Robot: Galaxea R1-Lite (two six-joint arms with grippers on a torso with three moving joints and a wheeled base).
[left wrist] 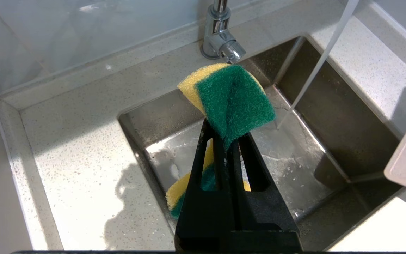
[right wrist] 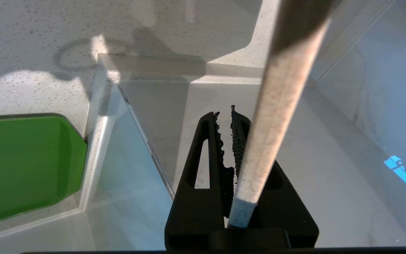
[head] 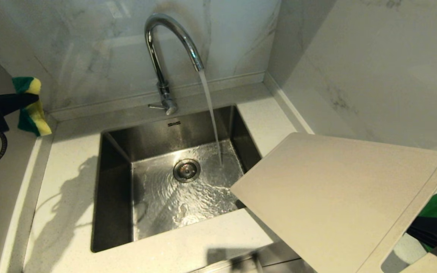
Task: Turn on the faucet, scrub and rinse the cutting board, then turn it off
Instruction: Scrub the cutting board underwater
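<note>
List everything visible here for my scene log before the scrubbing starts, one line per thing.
faucet: one, chrome, behind the sink, water running into the basin.
sink: one, steel, set in the countertop, wet floor with a round drain.
countertop: one, speckled white, around the sink.
cutting board: one, cream-white, held tilted at the sink's right corner.
sponge: one, yellow with a green scouring face, folded, held above the sink's left side.
green mat: one, on the counter under the board.
left gripper: black, shut on the sponge.
right gripper: black, shut on the cutting board's edge by the handle slot.
</note>
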